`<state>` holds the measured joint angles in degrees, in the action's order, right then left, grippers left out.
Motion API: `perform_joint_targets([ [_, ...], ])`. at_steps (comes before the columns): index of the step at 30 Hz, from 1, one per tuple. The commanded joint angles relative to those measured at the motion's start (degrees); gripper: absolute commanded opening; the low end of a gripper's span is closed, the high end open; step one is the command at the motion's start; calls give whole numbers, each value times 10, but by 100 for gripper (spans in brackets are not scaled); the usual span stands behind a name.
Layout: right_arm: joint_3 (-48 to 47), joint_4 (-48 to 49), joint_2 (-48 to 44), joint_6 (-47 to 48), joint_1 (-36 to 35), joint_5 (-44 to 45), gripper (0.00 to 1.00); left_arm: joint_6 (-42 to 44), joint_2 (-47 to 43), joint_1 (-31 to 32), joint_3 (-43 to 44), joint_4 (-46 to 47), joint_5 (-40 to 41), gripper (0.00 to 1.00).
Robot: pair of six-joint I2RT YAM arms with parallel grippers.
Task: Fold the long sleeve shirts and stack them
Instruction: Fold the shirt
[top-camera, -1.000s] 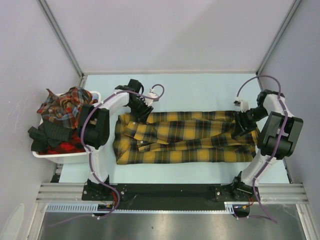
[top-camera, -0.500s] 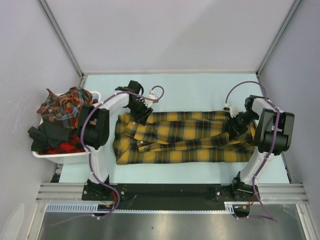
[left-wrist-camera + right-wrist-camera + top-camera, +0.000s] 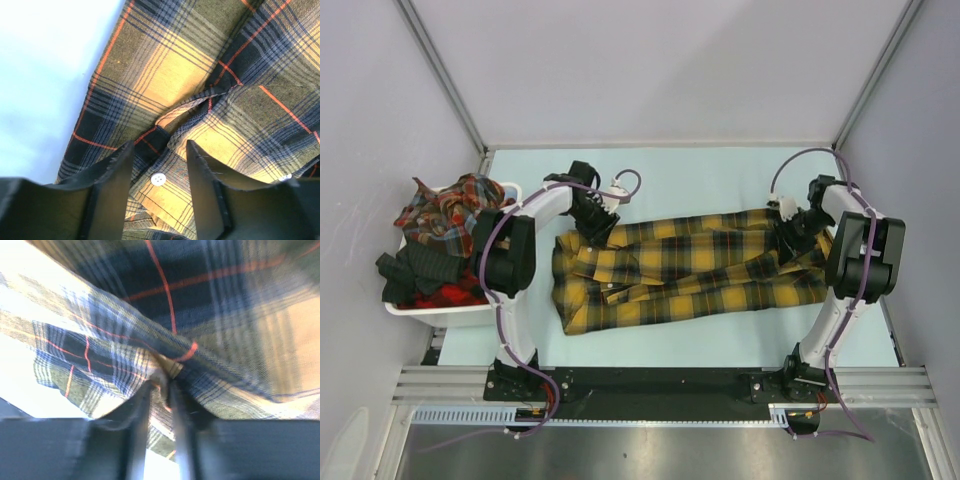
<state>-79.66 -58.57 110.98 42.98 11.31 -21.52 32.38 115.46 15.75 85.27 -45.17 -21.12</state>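
One of the long sleeve shirts, mustard-yellow with black checks and thin red lines [image 3: 690, 270], lies lengthwise across the pale table, tilted with its right end farther back. My left gripper [image 3: 592, 228] stands over the hem end. In the left wrist view its fingers [image 3: 159, 150] are apart, and a sleeve cuff with a white button [image 3: 158, 179] lies flat between them. My right gripper [image 3: 788, 238] is at the collar end, shut [image 3: 161, 380] on a pinched fold of the yellow plaid [image 3: 225, 315], which drapes over the camera.
A white bin [image 3: 430, 312] at the table's left edge holds red-toned plaid shirts [image 3: 450, 215] and a dark garment [image 3: 415, 272]. Bare light-blue table [image 3: 720, 180] lies behind the shirt. Grey walls stand close on both sides.
The right gripper closed on the collar end and carried it toward the far side, so the shirt now lies slanted. The left gripper shifted slightly back and left at the hem end.
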Motion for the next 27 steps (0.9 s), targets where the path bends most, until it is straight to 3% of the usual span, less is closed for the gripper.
perform_joint_targets([
  [1,6,-5,-39,-32,38,21,39,-2,-36,-2,8,11,8,55],
  [4,2,-13,-85,-81,63,16,48,12,-23,-2,33,10,27,60],
  [7,31,-5,-124,-110,66,17,50,25,2,-2,70,5,35,63],
  [13,93,73,-107,-149,35,60,42,59,71,4,153,-21,66,64],
  [17,72,122,-43,-164,9,104,38,87,92,2,164,-40,85,61],
  [23,-59,160,96,-155,-65,167,32,97,75,-26,122,-79,73,42],
  [27,-230,159,186,-128,-107,197,28,97,37,-40,31,-89,66,26],
])
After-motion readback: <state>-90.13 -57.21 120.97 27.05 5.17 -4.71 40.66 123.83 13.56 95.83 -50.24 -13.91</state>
